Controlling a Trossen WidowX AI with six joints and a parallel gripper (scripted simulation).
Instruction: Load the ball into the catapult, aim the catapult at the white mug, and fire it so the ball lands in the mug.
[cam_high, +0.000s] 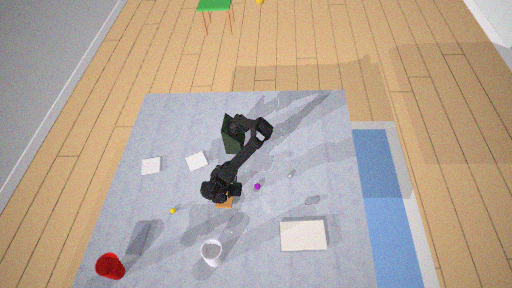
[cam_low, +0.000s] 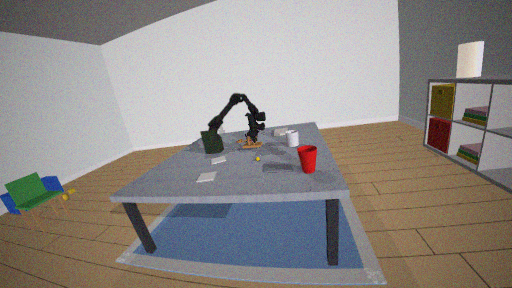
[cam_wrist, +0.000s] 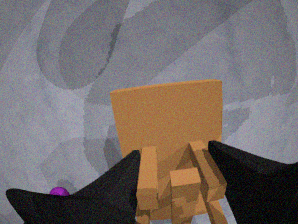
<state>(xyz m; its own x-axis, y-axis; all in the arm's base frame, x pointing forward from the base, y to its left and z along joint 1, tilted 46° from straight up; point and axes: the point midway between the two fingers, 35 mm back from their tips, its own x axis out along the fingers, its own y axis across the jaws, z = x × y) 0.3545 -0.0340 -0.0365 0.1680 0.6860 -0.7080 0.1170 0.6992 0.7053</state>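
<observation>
The catapult (cam_high: 225, 204) (cam_low: 252, 145) (cam_wrist: 170, 117) is clamped by its side rails in the gripper (cam_high: 228, 193) (cam_low: 253, 139) (cam_wrist: 174, 152). It should be turned gently, base kept flat, until lined up with the mug. Beside it lies a purple ball (cam_high: 257, 186) (cam_wrist: 59, 191), farther off a yellow ball (cam_high: 172, 210) (cam_low: 258, 159); which is meant cannot be told. No ball is seen in the white mug (cam_high: 212, 256) (cam_low: 292, 138).

Pale walls and a darker grey one enclose a plank floor (cam_high: 310, 45) (cam_low: 400, 200), with a green chair (cam_high: 214, 5) (cam_low: 27, 190) and a grey shelf unit (cam_low: 465, 80).
</observation>
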